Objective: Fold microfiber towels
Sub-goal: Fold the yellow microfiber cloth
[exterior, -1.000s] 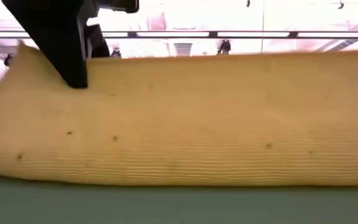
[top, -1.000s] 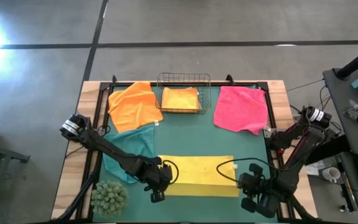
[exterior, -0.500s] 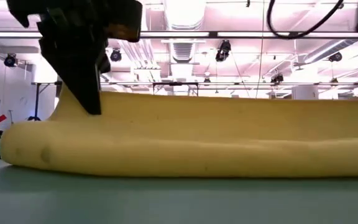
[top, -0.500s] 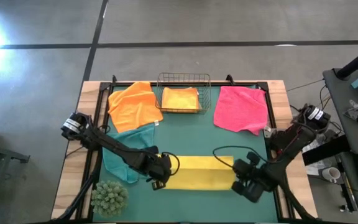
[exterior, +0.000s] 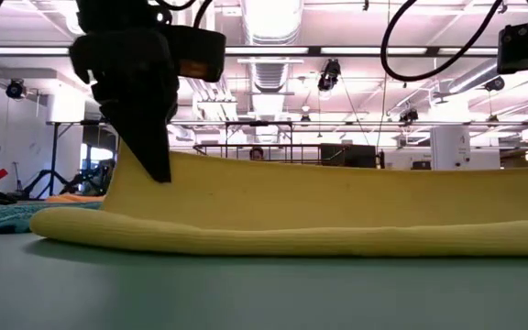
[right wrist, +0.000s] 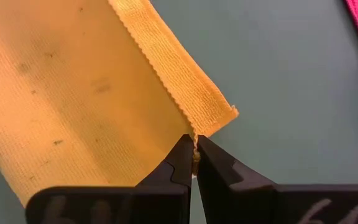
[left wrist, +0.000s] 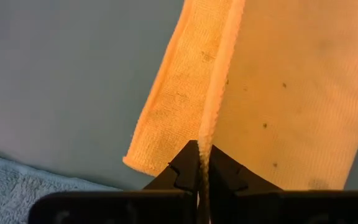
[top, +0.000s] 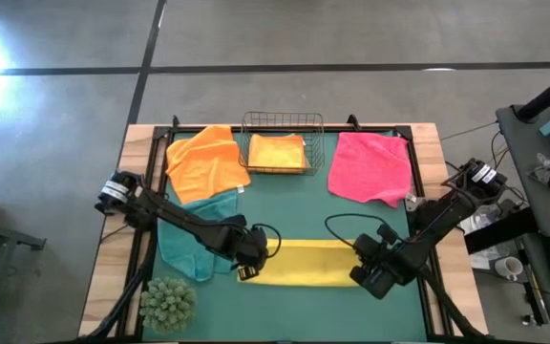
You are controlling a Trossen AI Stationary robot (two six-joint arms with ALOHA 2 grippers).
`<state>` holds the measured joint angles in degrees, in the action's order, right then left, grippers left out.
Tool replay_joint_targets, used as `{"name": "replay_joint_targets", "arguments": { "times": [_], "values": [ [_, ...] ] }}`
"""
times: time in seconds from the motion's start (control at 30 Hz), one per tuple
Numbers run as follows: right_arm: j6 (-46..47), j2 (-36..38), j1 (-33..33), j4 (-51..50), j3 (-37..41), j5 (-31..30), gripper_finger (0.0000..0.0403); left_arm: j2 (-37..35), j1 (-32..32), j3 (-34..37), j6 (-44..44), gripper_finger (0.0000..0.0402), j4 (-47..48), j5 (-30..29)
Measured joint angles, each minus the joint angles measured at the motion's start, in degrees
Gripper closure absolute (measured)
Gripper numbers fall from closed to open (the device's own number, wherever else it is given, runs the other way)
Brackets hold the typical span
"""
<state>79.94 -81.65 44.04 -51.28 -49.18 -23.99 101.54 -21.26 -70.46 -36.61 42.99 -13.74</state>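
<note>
Yellow towel [top: 299, 263] lies nearest me on the green tabletop [top: 294, 205], partly folded into a long strip running left to right. My left hand [top: 248, 265] is pinched tight on the strip's left end; in the left wrist view the cloth's hemmed edge runs straight into my closed fingers [left wrist: 182, 177]. My right hand [top: 369, 272] is clamped on the right end, and the right wrist view shows my fingers [right wrist: 179, 162] closed on the corner of the hem. From the low view, the edge I hold stands raised above the lower layer, which rests flat on the tabletop.

Plant ball [top: 168, 302], green and spiky, sits at the near left corner, apart from the strip.

Teal towel [top: 184, 239] lies rumpled just left of my left hand, under my left arm; it shows as a pale blue patch in the left wrist view.

Orange towel [top: 203, 162] lies spread at the far left, its near edge overlapping the teal one.

Wire basket [top: 283, 143] stands at the far middle with a folded yellow-orange towel [top: 277, 153] inside.

Pink towel [top: 370, 167] lies spread at the far right, well apart from the strip; one corner of it shows in the right wrist view.
</note>
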Motion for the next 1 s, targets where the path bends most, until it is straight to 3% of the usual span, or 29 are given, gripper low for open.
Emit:
{"name": "replay_joint_targets", "arguments": {
  "times": [0.17, 0.33, 0.6, 0.8, 1.0],
  "values": [
    [0.00, 0.00, -0.19, 0.11, 0.01, 0.04, 0.0388, 0.00, 0.05, 0.00, 1.39, 0.0402, -0.09, -0.13],
    [1.19, 0.26, -0.19, 0.14, 0.03, 0.41, 0.0349, 0.00, 0.14, 0.00, 3.97, 0.0388, -0.40, 0.29],
    [0.78, 4.10, -0.19, -0.71, 0.03, 2.14, 0.0280, -0.18, 1.33, -1.38, 4.01, 0.0290, 2.63, 1.67],
    [-4.94, 10.53, -0.19, 0.39, 0.03, 1.51, 0.0260, -1.22, 2.51, -5.95, 4.01, 0.0216, 10.91, 3.21],
    [-11.99, 12.66, -0.67, 4.13, 1.70, 0.87, 0.0268, -3.19, 0.86, -5.96, 4.01, 0.0210, -2.05, 3.74]
  ]
}}
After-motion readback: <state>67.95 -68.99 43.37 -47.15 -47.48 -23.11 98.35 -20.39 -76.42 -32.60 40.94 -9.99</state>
